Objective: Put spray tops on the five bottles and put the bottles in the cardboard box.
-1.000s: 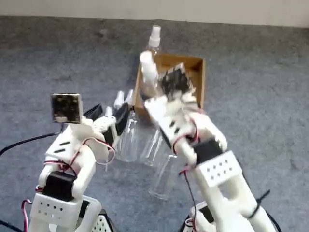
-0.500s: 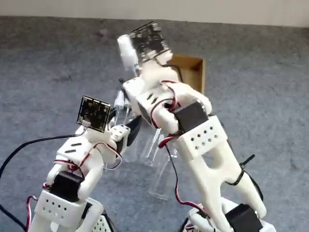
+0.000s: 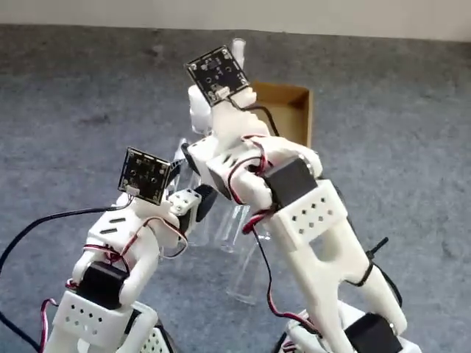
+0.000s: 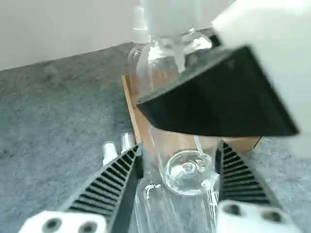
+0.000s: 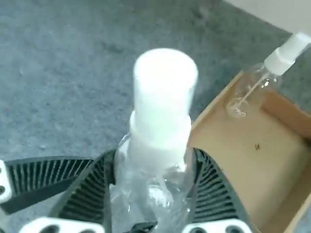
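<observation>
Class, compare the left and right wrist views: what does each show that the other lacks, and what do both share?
Left wrist: the spray tops of two bottles on the carpet; the left hand open around the bottle base. Right wrist: the cardboard box with its bare floor; the right hand shut on the bottle below its spray top. Shared: the bottle and the box.

Right arm (image 3: 316, 220) raised, jaws clamped; left jaws apart.

Cardboard box (image 5: 257, 145) mostly bare, corner bottle (image 5: 250, 87)

The bottle (image 5: 151, 187) is glossy clear plastic, the cardboard box (image 5: 262, 145) matt.
</observation>
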### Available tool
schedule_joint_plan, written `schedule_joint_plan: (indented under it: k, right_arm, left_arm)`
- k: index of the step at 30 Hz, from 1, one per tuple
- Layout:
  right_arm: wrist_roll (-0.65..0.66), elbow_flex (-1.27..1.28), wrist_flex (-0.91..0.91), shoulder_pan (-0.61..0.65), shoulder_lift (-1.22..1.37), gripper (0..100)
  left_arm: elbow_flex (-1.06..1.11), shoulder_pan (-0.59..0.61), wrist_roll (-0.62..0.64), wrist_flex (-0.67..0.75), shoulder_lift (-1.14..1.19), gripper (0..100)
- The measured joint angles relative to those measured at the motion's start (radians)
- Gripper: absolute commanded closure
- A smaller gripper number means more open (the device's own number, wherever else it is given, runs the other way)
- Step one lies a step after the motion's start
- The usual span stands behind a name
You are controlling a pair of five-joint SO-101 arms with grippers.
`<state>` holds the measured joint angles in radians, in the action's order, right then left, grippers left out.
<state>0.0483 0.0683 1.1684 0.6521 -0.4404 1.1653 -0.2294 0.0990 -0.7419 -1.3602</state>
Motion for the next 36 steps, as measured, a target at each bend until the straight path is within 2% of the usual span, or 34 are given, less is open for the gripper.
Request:
schedule_joint_plan:
  k: [3, 5, 11, 13, 24, 30, 36]
  right_arm:
    - [0.011, 0.0, 0.002, -0.021, -0.023, 99.5]
    - [0.043, 0.0, -0.014, -0.081, -0.028, 99.5]
    - [0.061, 0.0, -0.275, -0.35, 0.035, 99.5]
    - [0.061, 0.0, -0.371, -0.396, 0.123, 99.5]
    - [0.061, 0.002, -0.79, -0.416, 0.609, 99.5]
    - [0.061, 0.002, -0.919, -0.442, 0.73, 99.5]
    - [0.061, 0.002, -0.953, -0.443, 0.77, 99.5]
  left_arm:
    - [0.0, 0.0, 0.0, 0.002, -0.005, 82]
    - [0.0, 0.003, -0.002, 0.002, 0.006, 82]
    - [0.046, 0.029, -0.003, 0.011, 0.008, 82]
    - [0.055, 0.025, -0.003, 0.011, 0.009, 82]
    - [0.055, 0.026, -0.003, 0.012, 0.009, 82]
    - [0.058, 0.028, -0.003, 0.031, 0.009, 82]
    - [0.058, 0.026, -0.003, 0.034, 0.009, 82]
